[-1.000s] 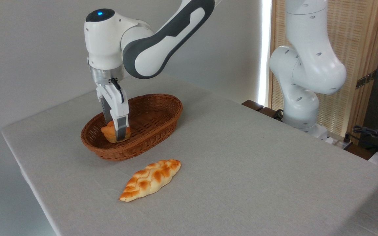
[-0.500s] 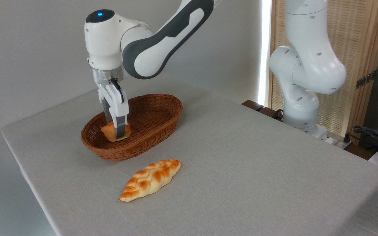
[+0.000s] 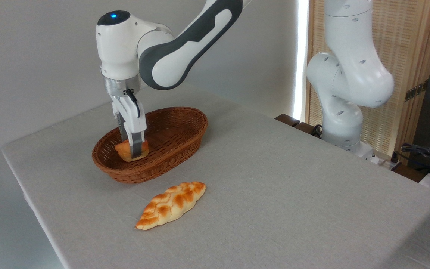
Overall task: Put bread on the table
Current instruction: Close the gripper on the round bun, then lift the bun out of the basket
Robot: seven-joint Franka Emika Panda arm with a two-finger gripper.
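Note:
The bread (image 3: 122, 151), a small golden-orange bun, sits in the left end of the brown wicker basket (image 3: 162, 168). My gripper (image 3: 131, 149) points straight down into the basket and is closing on the bun. The near finger covers the bun just right of its middle, and the far finger is mostly hidden behind it. Whether the bun still touches the basket floor cannot be told. The table (image 3: 274, 186), covered in light grey cloth, stretches to the right and front of the basket.
A long braided loaf (image 3: 172, 203) lies on the cloth just in front of the basket. A second, white arm (image 3: 343, 123) stands at the table's far right edge. Cables and a wooden screen are behind it.
The fingers have begun to draw together on the bun. Gripper and bun have stayed at the same height inside the basket over the last second.

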